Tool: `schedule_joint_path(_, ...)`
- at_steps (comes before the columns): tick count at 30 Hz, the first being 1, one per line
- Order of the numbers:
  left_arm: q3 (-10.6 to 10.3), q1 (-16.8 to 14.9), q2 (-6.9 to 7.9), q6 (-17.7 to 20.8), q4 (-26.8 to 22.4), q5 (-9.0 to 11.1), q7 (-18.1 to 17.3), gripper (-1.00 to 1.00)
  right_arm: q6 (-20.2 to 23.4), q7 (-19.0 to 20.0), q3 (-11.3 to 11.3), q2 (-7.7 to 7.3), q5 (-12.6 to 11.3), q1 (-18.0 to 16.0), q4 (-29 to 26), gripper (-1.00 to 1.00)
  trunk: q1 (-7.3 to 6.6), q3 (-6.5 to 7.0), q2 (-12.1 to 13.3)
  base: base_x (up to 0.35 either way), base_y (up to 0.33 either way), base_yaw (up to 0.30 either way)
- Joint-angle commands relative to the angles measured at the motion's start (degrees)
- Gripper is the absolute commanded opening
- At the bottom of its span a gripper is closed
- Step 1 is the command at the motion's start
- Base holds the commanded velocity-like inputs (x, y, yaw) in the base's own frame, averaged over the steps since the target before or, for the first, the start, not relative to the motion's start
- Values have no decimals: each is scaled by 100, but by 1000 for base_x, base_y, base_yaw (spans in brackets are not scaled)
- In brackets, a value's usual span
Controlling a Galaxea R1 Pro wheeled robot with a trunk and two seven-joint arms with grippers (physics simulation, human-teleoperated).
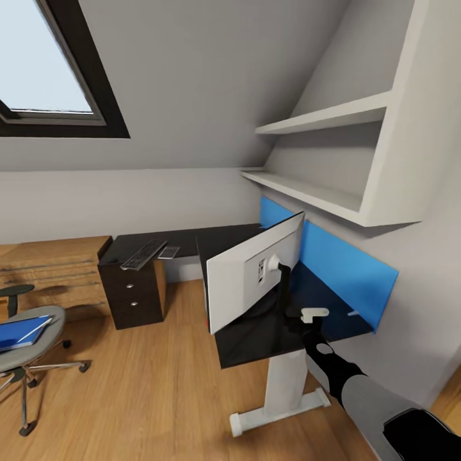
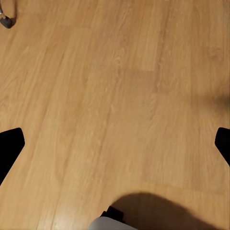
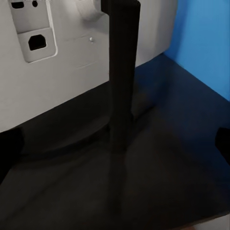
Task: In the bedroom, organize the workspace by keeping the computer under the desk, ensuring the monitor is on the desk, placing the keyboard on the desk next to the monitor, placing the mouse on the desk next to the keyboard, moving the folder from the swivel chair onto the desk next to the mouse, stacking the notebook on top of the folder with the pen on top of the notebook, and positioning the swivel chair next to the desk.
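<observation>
Head view: right tool (image 1: 315,315) beside stand of monitor (image 1: 253,278) on counter (image 1: 256,333), fingers spread, gripping nothing. Keyboard (image 1: 143,254) well beyond; folder (image 1: 22,331) on chair (image 1: 29,349) far left. Left wrist view: fingers apart over floor (image 2: 115,96).

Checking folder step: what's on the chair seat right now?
A blue folder lies on the chair seat, with a thin white pen across it. Whatever is under the folder is covered, and the seat's left part is cut off by the frame.

Sloped grey wall (image 1: 211,83); skylight (image 1: 48,64); wooden floor (image 1: 147,390); white shelves (image 1: 320,153).
</observation>
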Motion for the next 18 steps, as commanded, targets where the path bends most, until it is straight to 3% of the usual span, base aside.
schedule_joint_path(1,-37,-2,5,-28,-8,60,31,100,-16,-32,46,-5,-35,-3,1,100,3,-10,-10,38,0,0)
schedule_joint_path(18,-37,-2,9,-28,-6,59,40,100,-189,-41,40,-9,-46,-5,12,100,3,-10,-10,121,-71,0)
